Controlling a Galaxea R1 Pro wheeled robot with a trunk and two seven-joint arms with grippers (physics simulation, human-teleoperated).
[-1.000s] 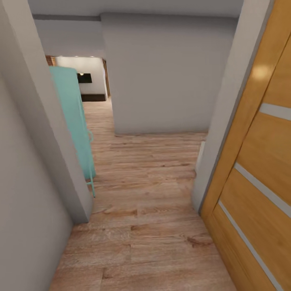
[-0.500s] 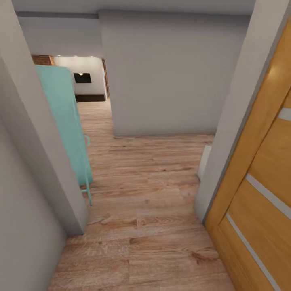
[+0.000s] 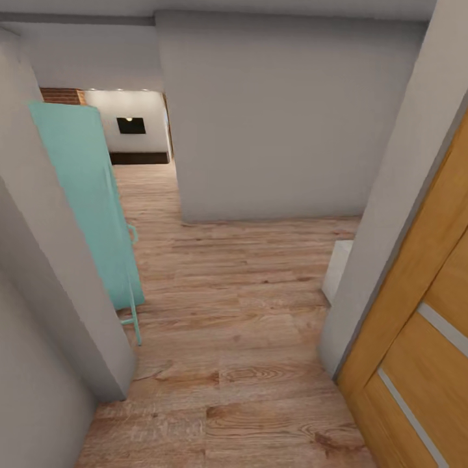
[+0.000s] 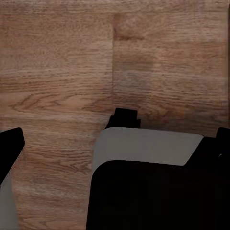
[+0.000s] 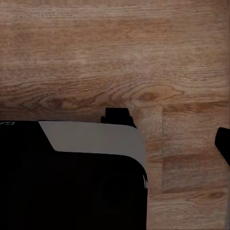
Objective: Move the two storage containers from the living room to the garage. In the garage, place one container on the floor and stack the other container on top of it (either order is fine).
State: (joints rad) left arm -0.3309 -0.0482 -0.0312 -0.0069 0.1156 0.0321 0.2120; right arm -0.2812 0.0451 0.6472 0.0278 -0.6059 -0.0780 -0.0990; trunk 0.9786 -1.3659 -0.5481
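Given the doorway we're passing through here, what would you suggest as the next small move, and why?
Probably roll straight ahead through the doorway, keeping centred. The oak door stands close on the right and a grey wall close on the left, with open wood floor between. A teal panel leans just past the left wall, so drift slightly right. No containers are in view yet.

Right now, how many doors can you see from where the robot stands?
1: an oak door with frosted strips close on the right, while a turquoise panel, not a door, stands on the left of the wood-plank hallway. Others may be hidden behind the grey walls.
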